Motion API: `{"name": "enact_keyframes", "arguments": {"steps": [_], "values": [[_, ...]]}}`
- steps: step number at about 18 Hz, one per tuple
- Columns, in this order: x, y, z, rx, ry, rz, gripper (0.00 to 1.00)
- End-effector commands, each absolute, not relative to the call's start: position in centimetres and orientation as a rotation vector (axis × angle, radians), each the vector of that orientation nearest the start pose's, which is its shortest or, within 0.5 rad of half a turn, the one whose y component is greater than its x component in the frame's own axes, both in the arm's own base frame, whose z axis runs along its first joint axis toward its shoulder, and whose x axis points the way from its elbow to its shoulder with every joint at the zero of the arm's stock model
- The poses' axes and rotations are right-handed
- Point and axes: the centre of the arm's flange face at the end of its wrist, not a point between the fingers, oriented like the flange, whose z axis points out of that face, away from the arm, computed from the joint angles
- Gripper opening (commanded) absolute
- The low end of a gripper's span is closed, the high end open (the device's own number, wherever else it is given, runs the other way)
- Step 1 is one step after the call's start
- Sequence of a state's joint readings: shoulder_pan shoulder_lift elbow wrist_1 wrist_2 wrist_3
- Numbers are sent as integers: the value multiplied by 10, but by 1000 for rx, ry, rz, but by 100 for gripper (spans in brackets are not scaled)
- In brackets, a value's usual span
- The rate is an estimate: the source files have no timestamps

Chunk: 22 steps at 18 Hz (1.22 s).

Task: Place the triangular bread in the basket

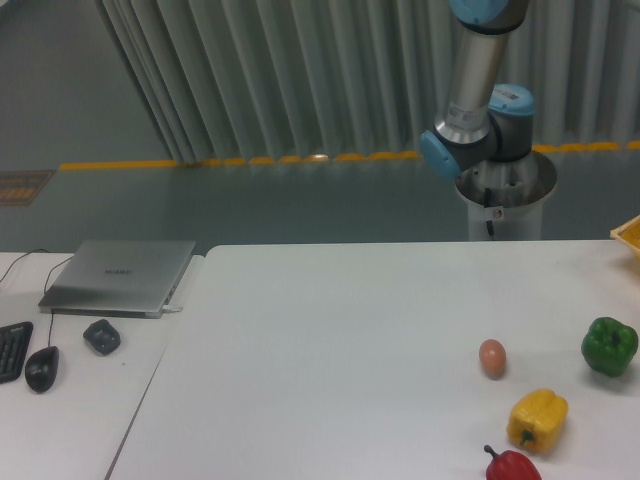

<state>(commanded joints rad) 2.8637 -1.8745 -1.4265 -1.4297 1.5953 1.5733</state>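
A: What sits at nine o'clock?
B: A flat grey laptop and a rounded black mouse, on the smooth white counter.
A: Toward four o'clock?
B: A small brown egg, a lumpy glossy yellow pepper, a red pepper, then a green pepper.
A: The basket?
B: Only a straight yellow corner at three o'clock.
A: Bread, pincer?
B: Neither is in frame; only the arm's metal tube and blue joints show.

Three peppers are sitting near one egg: one green, one yellow, one red. One laptop, one mouse and one keyboard are lying far left of it.
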Motion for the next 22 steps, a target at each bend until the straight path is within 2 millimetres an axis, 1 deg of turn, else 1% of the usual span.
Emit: {"name": "enact_keyframes", "arguments": {"steps": [1, 2, 3, 5, 8, 9, 11, 12, 13, 15, 16, 18, 22], "values": [[-556, 281, 402, -3128, 506, -35, 1], [-557, 270, 400, -3115, 558, -44, 4], [-560, 258, 399, -3109, 594, -50, 4], [-565, 243, 398, -3091, 665, -59, 4], [-572, 222, 391, -3074, 738, -78, 5], [-573, 217, 386, -3068, 752, -85, 7], [-573, 215, 384, -3061, 768, -88, 31], [-573, 216, 384, -3061, 770, -88, 36], [-575, 216, 382, -3060, 770, -80, 50], [-577, 218, 379, -3061, 775, -61, 90], [-577, 218, 379, -3061, 772, -59, 100], [-578, 219, 377, -3059, 774, -61, 100], [-578, 217, 381, -3057, 766, -33, 100]]}}
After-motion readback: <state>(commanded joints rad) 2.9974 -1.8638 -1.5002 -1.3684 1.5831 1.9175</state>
